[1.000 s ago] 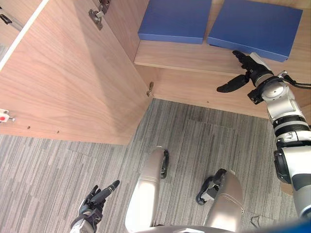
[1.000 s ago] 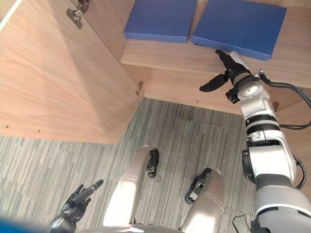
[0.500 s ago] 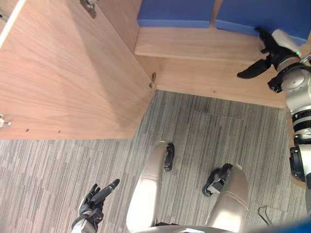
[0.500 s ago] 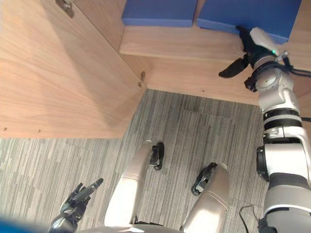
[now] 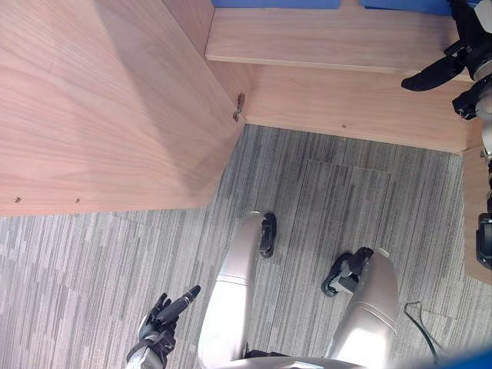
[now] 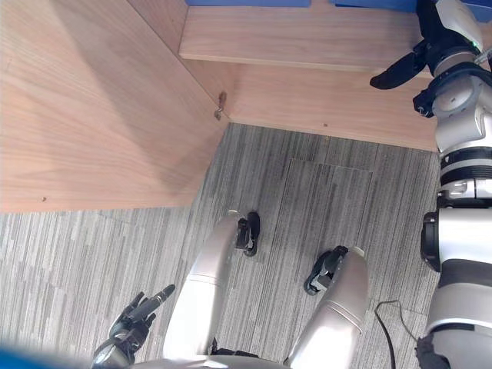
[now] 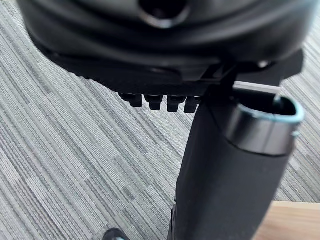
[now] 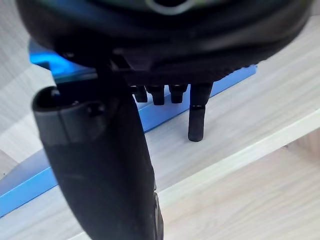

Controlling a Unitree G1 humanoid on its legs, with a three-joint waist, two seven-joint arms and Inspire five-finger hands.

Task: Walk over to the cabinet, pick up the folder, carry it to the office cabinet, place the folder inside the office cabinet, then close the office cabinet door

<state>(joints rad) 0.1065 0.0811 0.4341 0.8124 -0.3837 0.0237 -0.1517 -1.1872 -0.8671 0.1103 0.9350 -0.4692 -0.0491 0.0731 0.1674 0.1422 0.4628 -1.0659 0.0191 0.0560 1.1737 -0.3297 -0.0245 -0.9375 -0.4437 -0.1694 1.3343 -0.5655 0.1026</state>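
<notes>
Two blue folders lie side by side on the wooden cabinet shelf (image 5: 323, 38); just their front edges show, the left folder (image 5: 277, 3) and the right folder (image 5: 407, 6). My right hand (image 5: 465, 50) is raised to the shelf by the right folder's front edge, thumb spread below the shelf lip, fingers straight and holding nothing. In the right wrist view the right folder (image 8: 227, 82) lies just past the fingertips (image 8: 196, 125), over the pale shelf board (image 8: 260, 125). My left hand (image 5: 165, 319) hangs low over the carpet, fingers relaxed and empty.
The open cabinet door (image 5: 100, 100) stands wide on the left, hinged at a metal fitting (image 5: 239, 108). A wooden plinth (image 5: 346, 104) runs under the shelf. Another wooden panel (image 5: 477, 215) edges the right side. Grey striped carpet (image 5: 92, 277) covers the floor.
The camera has tilted down, so the shelf and folders slid to the top edge. My right hand has kept to the right folder's front edge, shifting right in view. The left hand barely moved.
</notes>
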